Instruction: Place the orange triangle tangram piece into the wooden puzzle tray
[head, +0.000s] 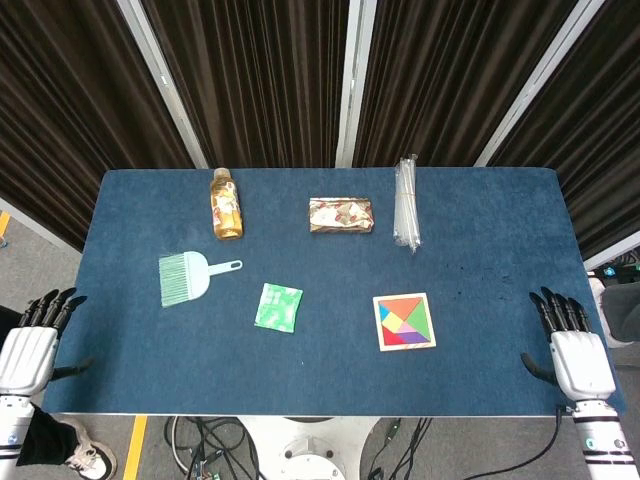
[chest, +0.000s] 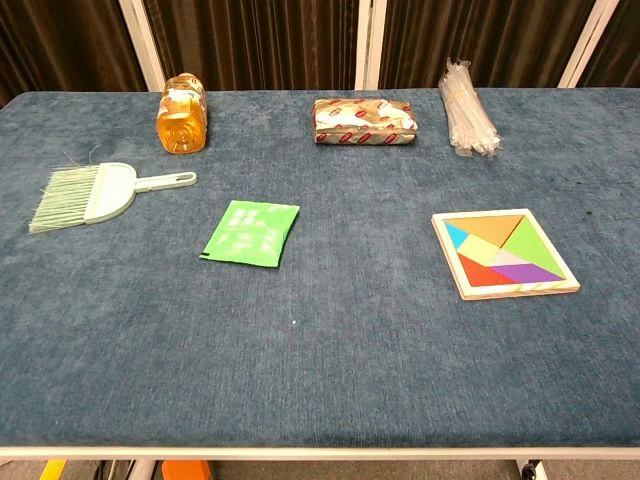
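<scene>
**Piece seated, hands clear**

The worktop (head: 140, 370) lies between both hands. The wooden puzzle tray (chest: 506, 288) sits left of the right hand (head: 578, 362), the orange triangle (chest: 491, 229) inside. Both hands, including the left hand (head: 27, 355), are released, empty. Best kept clear of the tray.

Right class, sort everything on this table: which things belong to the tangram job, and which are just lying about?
Part of the job:
orange triangle, lying in the tray
wooden puzzle tray

Just lying about:
juice bottle
snack packet
bundle of straws
hand brush
green sachet
</scene>
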